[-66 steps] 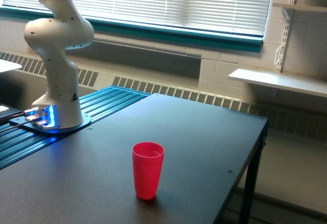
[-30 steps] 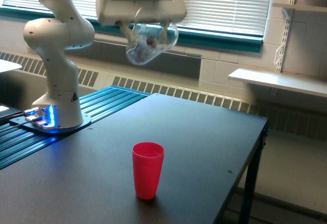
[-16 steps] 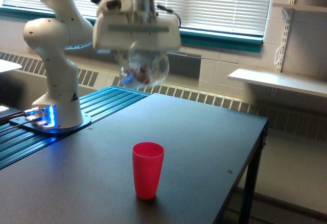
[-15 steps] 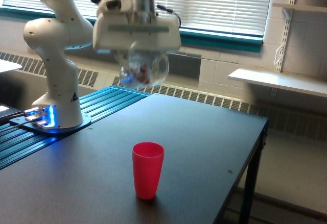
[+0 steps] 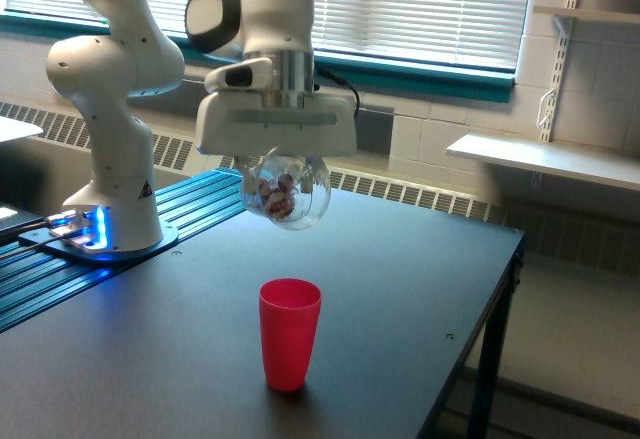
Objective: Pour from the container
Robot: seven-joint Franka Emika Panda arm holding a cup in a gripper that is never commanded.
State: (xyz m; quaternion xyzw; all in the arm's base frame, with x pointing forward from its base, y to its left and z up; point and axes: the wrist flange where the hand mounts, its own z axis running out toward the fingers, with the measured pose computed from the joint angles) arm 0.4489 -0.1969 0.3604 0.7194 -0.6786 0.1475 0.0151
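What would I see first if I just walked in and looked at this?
Probably the big white robot arm, holding a clear glass ball with little reddish and white bits inside, up in the air. Right under it, a bright red cup stands alone and upright on the dark table, near the front. You might also spot the blue light glowing at the robot's base, at the exterior view's left.

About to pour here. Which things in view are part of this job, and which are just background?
Part of the job:
- gripper, shut on the container
- container, glass globe with reddish and white pieces, held above the table
- red cup, upright on the table, below the container

Background:
- table
- wall shelf
- window blinds
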